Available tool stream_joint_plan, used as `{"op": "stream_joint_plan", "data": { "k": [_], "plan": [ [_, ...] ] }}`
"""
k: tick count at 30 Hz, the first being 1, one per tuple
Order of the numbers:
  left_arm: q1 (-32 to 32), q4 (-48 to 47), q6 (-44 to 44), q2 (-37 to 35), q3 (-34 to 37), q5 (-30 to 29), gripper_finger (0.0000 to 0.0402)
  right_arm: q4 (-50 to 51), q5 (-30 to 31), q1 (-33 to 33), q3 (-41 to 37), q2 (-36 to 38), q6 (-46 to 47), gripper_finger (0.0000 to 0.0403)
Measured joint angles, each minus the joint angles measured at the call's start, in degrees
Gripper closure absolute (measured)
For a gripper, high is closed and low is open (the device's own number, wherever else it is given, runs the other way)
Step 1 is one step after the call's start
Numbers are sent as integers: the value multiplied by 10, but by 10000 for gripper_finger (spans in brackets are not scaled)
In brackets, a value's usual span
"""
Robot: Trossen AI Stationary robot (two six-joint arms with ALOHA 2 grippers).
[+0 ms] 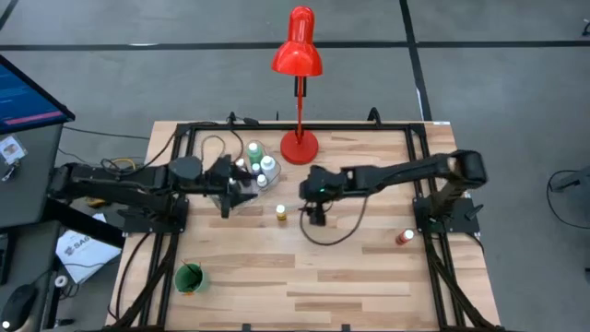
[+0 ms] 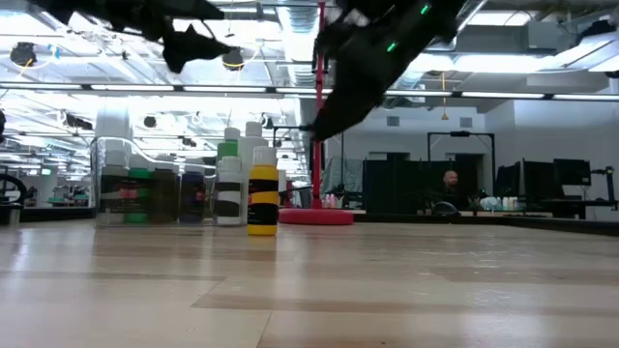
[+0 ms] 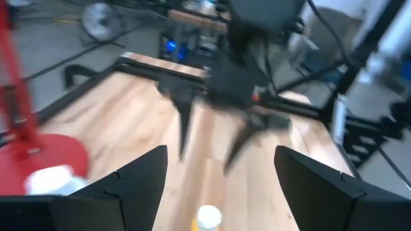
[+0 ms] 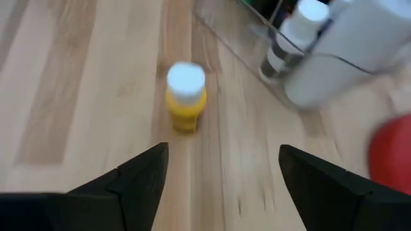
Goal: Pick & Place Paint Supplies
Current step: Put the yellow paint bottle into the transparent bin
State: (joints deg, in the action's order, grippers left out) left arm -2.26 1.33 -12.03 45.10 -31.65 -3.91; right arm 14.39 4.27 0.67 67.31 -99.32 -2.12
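Fingers spread wide and holding nothing, the right gripper [image 1: 314, 214] hangs above the wooden bench [image 1: 369, 277], a yellow paint bottle [image 4: 186, 96] with a white cap standing upright on the boards just ahead of its fingertips and clear of them. The left gripper [image 1: 241, 194] faces it from the other side with its fingers likewise parted and empty, so the yellow bottle sits between the two sets of fingers, nearer the right pair. Beside the left fingers a clear container [image 2: 145, 188] holds a cluster of small paint bottles [image 2: 228, 184], several white-capped, one green-bodied, all upright. A further bottle with a red body [image 1: 403, 238] stands alone, well apart from both grippers, near the right arm's base. A green cup [image 1: 189, 278] rests at the bench's front on the left arm's side. The red desk lamp [image 1: 298, 88] rises from its round base behind the bottle cluster.
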Motion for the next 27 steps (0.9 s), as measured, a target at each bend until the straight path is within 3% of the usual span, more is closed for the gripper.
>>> {"op": "stream_joint_plan", "data": {
  "k": [5,12,16,27],
  "plan": [
    [29,1,31,88,-47,9,123,121,0,2,0,97,17,111],
    [32,1,74,206,-67,9,123,173,21,9,0,183,79,111],
    [32,16,75,256,-68,28,123,179,47,12,0,196,91,111],
    [30,94,101,340,-68,54,123,198,48,12,0,166,93,111]
  ]
}}
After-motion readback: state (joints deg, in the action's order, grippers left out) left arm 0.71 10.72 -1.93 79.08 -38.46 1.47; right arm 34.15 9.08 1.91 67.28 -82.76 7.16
